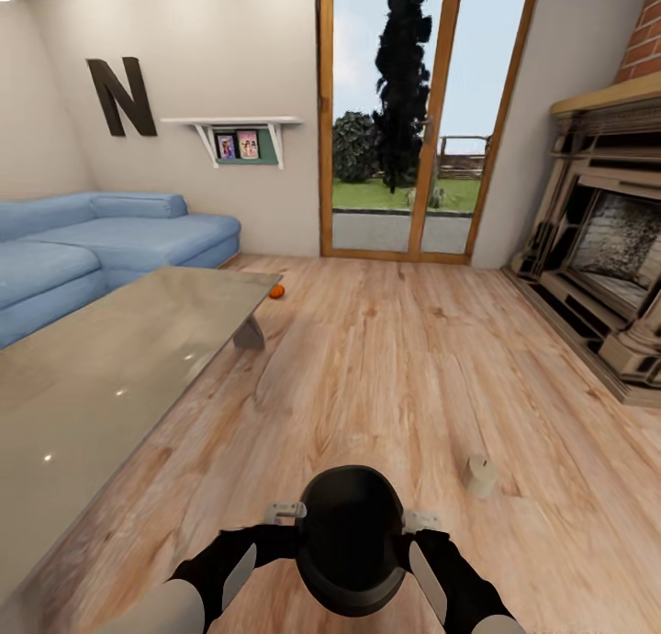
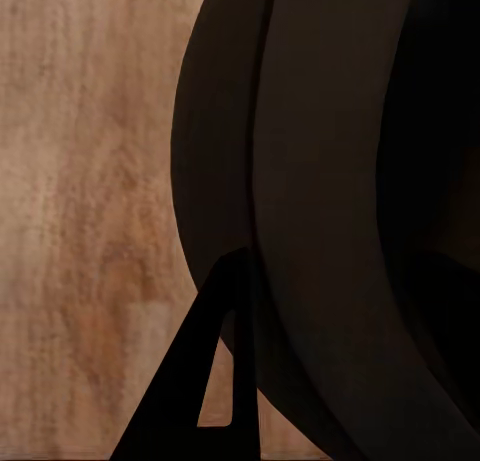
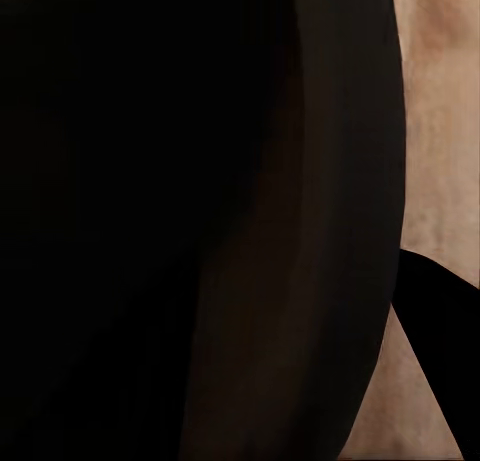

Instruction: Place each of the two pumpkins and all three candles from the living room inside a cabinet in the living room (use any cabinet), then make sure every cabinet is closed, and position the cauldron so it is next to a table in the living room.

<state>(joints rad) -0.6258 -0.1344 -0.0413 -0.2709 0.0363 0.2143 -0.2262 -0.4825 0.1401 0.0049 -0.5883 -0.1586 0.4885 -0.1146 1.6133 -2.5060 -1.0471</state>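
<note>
Item 1. Floor [image 1: 413,359]: pale wood planks, open between sofa and fireplace; the route for the carry.

Item 2. Surface [image 1: 101,368]: glossy grey glass-like top on a grey base, ahead and to the robot's left. Judged destination for the pot; setting it on the floor just beside the near long edge should satisfy "next to".

Item 3. Cauldron [image 1: 351,538]: matte black, mouth facing the head camera, held off the floor between both arms, close to the trunk.

Item 4. Left claw [image 1: 286,509] and right claw [image 1: 420,521]: each pressed to a side of the cauldron, grasping it between them. Advice: keep equal inward pressure, turn left slowly, lower both together, release only once the feet rest.

Item 5. Candle [image 1: 479,476]: beige, upright on the floor, just right of the pot; steer clear.

Item 6. Pumpkin [image 1: 276,292]: orange, on the floor by the surface's far corner.
</note>
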